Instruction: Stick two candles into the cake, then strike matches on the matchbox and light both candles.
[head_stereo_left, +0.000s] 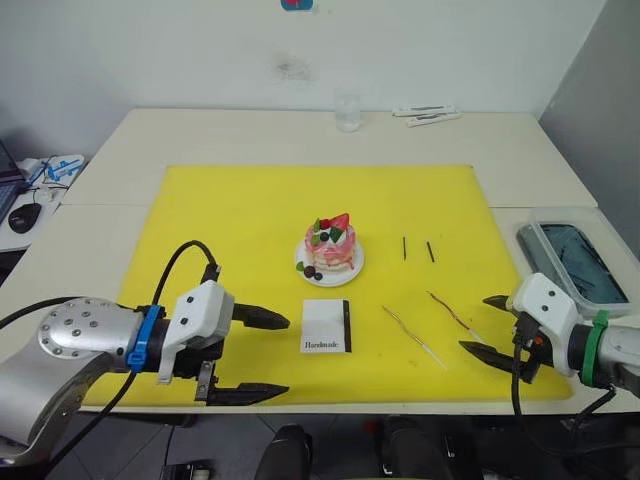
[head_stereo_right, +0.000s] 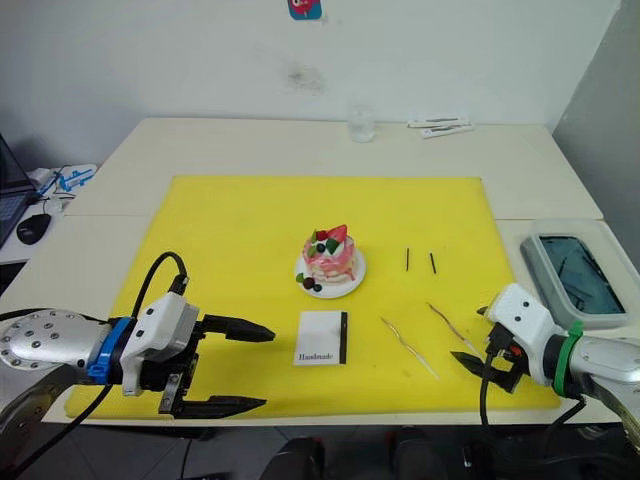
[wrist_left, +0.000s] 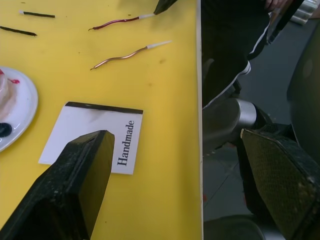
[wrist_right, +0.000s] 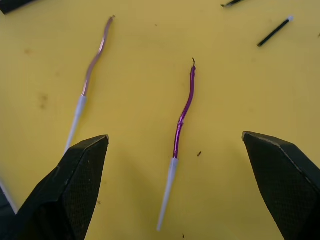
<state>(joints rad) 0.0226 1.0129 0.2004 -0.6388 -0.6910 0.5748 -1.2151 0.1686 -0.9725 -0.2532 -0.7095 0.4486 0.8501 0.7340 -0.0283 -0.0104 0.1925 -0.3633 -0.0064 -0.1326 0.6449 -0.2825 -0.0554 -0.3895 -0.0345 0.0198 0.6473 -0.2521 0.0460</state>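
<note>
My right gripper (wrist_right: 175, 185) hung open, straddling the nearer candle (wrist_right: 182, 125); lying flat and thin, it could have slipped or snapped under my jaws.

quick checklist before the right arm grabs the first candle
1. Right gripper jaws open: ok.
2. Near candle lies between them, flat on the mat: ok.
3. Other candle apart from it: ok.
4. Cake upright on its plate, top free of candles: ok.
5. Matches and matchbox out of the grasp path: ok.
6. Left gripper open, off to the side: ok.
</note>
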